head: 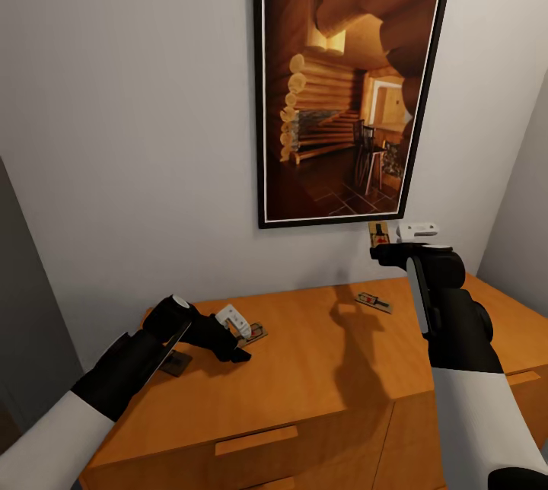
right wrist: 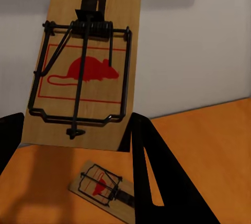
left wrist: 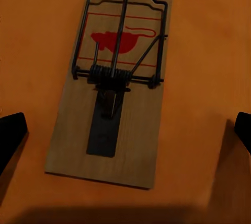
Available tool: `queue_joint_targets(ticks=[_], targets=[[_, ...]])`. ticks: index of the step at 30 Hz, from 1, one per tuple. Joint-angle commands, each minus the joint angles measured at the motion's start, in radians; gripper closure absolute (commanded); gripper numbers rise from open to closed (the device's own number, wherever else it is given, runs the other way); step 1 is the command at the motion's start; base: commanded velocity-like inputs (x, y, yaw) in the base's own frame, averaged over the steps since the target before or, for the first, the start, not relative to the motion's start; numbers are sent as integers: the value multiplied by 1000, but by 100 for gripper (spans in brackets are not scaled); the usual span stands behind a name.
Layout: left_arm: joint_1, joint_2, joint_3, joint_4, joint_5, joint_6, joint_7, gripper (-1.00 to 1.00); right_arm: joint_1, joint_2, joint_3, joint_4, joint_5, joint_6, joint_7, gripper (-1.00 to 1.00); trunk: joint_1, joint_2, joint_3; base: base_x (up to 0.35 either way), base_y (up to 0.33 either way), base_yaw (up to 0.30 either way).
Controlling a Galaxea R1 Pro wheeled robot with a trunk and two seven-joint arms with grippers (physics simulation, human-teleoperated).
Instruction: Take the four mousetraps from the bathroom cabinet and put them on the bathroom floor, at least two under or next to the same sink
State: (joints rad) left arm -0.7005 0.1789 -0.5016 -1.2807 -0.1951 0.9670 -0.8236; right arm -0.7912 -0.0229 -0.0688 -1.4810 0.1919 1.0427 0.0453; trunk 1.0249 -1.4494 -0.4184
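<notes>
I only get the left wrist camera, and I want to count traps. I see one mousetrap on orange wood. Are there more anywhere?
Observer: Yes. The right end effector holds a raised mousetrap up by the wall.
Operator: Any more lying down?
Observer: One flat mousetrap lies on the cabinet top, near the right arm.
Operator: What's on that wall?
Observer: A framed picture of a log room hangs above the cabinet.
</notes>
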Motion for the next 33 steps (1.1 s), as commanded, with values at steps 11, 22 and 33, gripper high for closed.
queue_joint_targets(ticks=[11, 22, 33], targets=[[-1, 2, 1, 50, -24, 2, -9, -100, -1, 0, 0, -1, 3, 5, 5, 100, 0, -1, -1, 0, 0, 0], [-1, 2, 11, 52, -20, 0, -7, -100, -2, 0, 0, -1, 3, 5, 5, 100, 0, -1, -1, 0, 0, 0], [-1, 6, 14, 53, -16, -1, -5, -100, -1, 0, 0, -1, 3, 5, 5, 100, 0, -1, -1, 0, 0, 0]])
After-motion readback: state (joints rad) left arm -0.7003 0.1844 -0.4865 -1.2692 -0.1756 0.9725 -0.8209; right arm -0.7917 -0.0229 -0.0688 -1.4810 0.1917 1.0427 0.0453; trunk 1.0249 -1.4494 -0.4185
